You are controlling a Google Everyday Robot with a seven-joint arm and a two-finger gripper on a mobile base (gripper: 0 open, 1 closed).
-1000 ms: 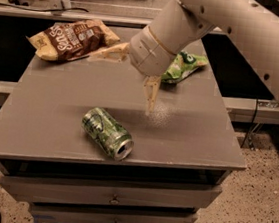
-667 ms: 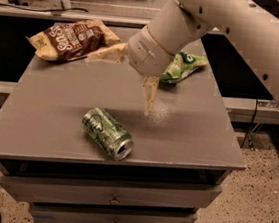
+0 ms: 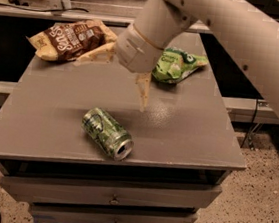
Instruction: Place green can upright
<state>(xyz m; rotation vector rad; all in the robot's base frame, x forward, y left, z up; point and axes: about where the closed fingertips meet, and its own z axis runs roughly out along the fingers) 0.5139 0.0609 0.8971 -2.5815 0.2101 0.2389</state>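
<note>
One green can [image 3: 107, 133] lies on its side close to the front edge of the bench [image 3: 197, 135], left of the middle, its silver end turned toward the front right. There are two snack bags: a brown one [image 3: 70, 37] at the back left corner and a green one [image 3: 177, 65] near the back edge. The single end effector [image 3: 111, 82] hangs over the bench's middle, behind the can, with its fingers spread apart and holding nothing. Bare surface stretches from the can toward the right edge.
</note>
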